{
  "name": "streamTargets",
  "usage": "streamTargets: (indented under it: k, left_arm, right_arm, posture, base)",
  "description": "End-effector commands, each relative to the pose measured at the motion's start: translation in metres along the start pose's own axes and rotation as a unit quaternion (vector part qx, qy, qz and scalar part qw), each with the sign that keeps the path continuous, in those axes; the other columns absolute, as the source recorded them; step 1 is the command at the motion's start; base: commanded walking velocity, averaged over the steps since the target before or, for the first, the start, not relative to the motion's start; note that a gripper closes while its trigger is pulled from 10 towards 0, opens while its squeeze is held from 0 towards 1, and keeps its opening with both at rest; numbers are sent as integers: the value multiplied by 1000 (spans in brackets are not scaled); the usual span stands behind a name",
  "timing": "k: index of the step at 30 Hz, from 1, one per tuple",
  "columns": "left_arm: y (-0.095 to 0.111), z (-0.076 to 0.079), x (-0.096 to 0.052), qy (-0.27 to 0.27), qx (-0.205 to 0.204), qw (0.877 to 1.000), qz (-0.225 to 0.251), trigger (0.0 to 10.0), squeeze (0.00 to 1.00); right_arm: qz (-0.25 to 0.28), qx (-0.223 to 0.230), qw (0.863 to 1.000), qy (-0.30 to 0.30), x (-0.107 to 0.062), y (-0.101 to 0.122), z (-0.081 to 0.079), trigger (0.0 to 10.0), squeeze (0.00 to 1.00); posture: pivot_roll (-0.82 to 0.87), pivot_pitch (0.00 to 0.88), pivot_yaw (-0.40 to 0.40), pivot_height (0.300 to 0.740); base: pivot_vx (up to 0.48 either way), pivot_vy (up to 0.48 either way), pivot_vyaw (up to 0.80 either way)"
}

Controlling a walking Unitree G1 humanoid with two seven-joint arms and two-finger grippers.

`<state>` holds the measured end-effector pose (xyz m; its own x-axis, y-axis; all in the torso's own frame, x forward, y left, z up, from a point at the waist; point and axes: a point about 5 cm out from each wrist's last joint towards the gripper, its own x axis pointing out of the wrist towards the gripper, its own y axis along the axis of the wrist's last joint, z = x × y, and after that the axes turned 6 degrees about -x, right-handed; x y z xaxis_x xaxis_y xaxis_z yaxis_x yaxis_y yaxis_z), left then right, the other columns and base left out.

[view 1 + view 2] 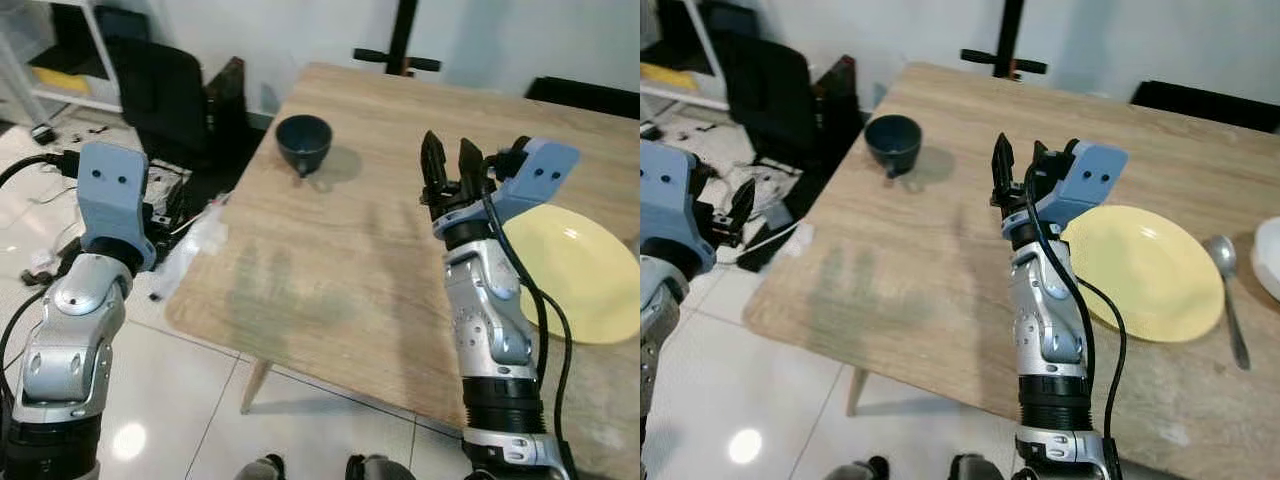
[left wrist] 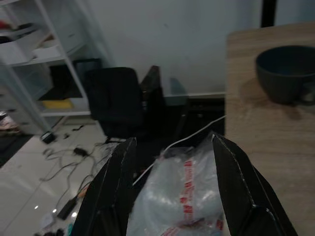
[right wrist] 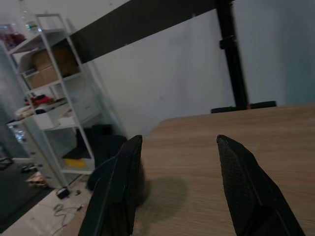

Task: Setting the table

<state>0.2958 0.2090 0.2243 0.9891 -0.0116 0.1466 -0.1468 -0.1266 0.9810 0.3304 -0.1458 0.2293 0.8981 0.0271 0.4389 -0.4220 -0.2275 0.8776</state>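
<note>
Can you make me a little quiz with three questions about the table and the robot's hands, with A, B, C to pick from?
1. Where is the spoon?
A. Inside the cup
B. On the table, beside the yellow plate
C. On the floor

2. What colour is the cup?
A. Dark blue
B. Red
C. White

3. How are the fingers of the right gripper?
A. Shut on the spoon
B. Shut on the plate
C. Open, holding nothing

Answers:
1. B, the spoon lies on the wood just off the plate's rim, on the robot's right.
2. A, the cup near the table's far left edge is dark blue.
3. C, the right wrist view shows its two black fingers apart with only bare table between them.
</note>
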Motion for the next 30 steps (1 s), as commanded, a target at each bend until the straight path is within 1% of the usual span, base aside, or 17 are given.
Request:
streamTargets:
  k: [1,10,24,26,30]
  left_arm:
    - [-6,0,1,8,8,1000,-12,10000,0]
    - [-8,2,3,12,7,1000,-12,10000,0]
    - [-9,4,7,14,8,1000,-16,10000,0]
    - [-10,5,8,15,10,1000,-18,10000,0]
    - [-10,5,8,15,10,1000,-18,10000,0]
  right_arm:
    - [-3,3,1000,-7,1,0,3,10000,0]
    - [-4,-6,1000,-25,2,0,12,10000,0]
    - [-12,-13,999,-43,1,-2,18,10000,0]
    - [-16,-9,998,-52,1,-3,20,10000,0]
    - [-17,-2,998,-60,1,-3,23,10000,0]
  posture:
    - [78,32,65,740]
    - [76,40,66,740]
    - [70,45,69,740]
    - [70,45,69,740]
    - [68,45,72,740]
  base:
    - [0,0,763]
    - [0,0,758]
    - [0,0,742]
    - [0,0,0]
    - [0,0,-566]
